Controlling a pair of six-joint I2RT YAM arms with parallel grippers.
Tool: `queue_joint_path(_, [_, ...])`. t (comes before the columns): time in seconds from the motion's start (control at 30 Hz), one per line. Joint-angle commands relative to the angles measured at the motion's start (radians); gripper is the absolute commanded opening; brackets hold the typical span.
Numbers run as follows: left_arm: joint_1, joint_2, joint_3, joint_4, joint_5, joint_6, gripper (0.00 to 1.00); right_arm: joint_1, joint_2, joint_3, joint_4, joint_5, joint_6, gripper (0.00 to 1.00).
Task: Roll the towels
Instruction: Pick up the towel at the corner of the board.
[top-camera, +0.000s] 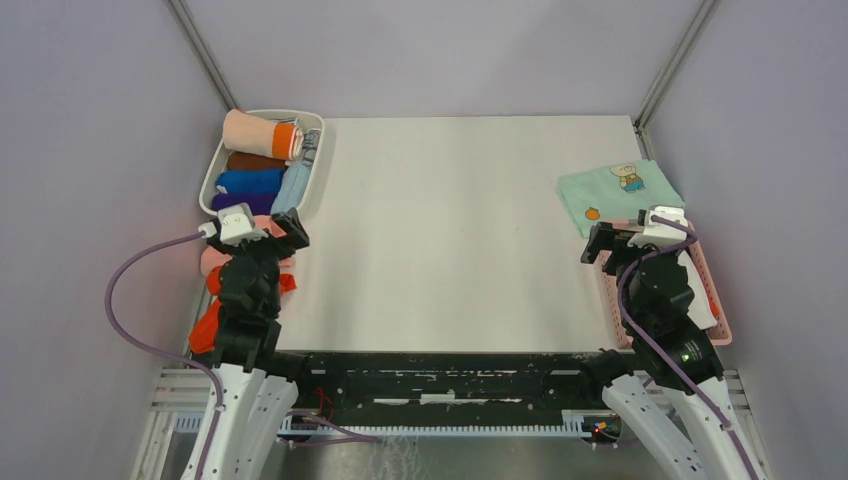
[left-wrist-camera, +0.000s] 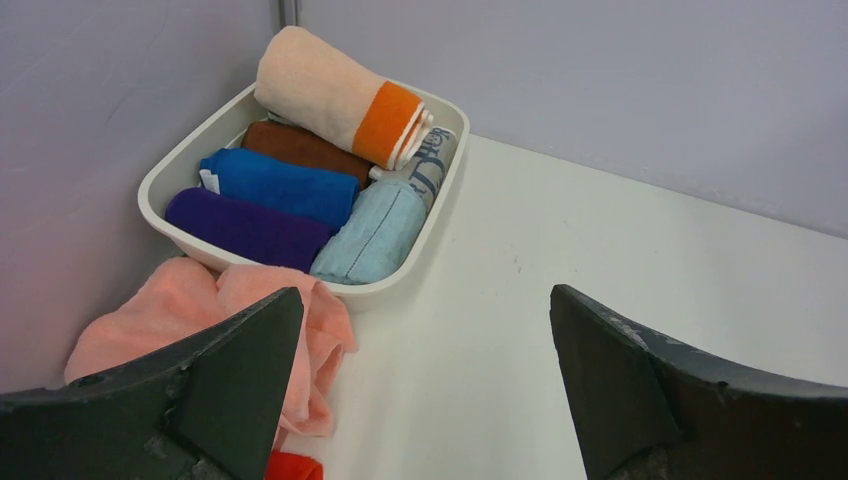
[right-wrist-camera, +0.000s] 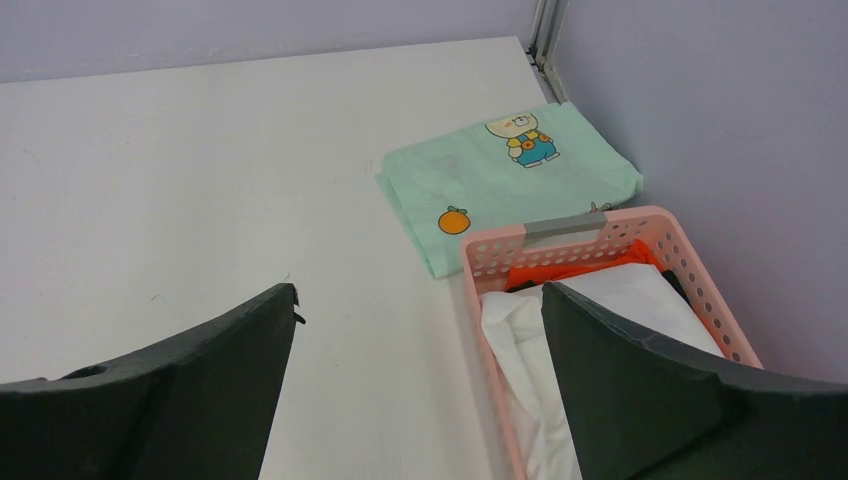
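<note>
Our left claw (left-wrist-camera: 424, 330) and right claw (right-wrist-camera: 420, 320) gape empty; we should pinch the crumpled pale pink cloth towel (left-wrist-camera: 160, 320) by an edge, then flatten it.

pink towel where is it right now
In the left wrist view the pink towel lies crumpled at the left edge of the table, beside the white tray.

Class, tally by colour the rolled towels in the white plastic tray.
Peach rolled towel with orange band: 1
Brown rolled towel: 1
Royal-blue rolled towel: 1
Purple rolled towel: 1
Pale blue rolled towel: 1
Grey rolled towel with dark lettering: 1
Total: 6
</note>
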Motion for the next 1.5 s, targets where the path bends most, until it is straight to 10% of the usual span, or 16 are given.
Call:
queue_joint_path(0.0, [0.007, 0.014, 0.006, 0.066, -0.001, 0.008, 0.99, 0.007, -0.010, -0.003, 0.071, 0.034, -0.012, 1.00])
queue_joint_path(0.6, [0.008, 0.120, 0.076, -0.093, -0.192, -0.079, 0.99, 0.008, -0.023, -0.004, 0.064, 0.009, 0.015, 1.00])
queue_joint_path(0.83, [0.024, 0.373, 0.181, -0.303, -0.424, -0.187, 0.99, 0.009, -0.051, -0.022, 0.084, -0.038, 0.019, 1.00])
queue_joint_path(1.2, [0.210, 0.883, 0.375, -0.287, -0.314, -0.133, 0.96, 0.008, -0.104, -0.038, 0.099, -0.051, 0.015, 1.00])
queue_joint_path(1.37, [0.257, 1.068, 0.451, -0.287, -0.279, -0.129, 0.85, 0.008, -0.122, -0.042, 0.099, -0.050, 0.009, 1.00])
queue_joint_path(1.47, [0.269, 1.110, 0.475, -0.312, -0.254, -0.134, 0.60, 0.008, -0.132, -0.043, 0.097, -0.035, 0.006, 1.00])
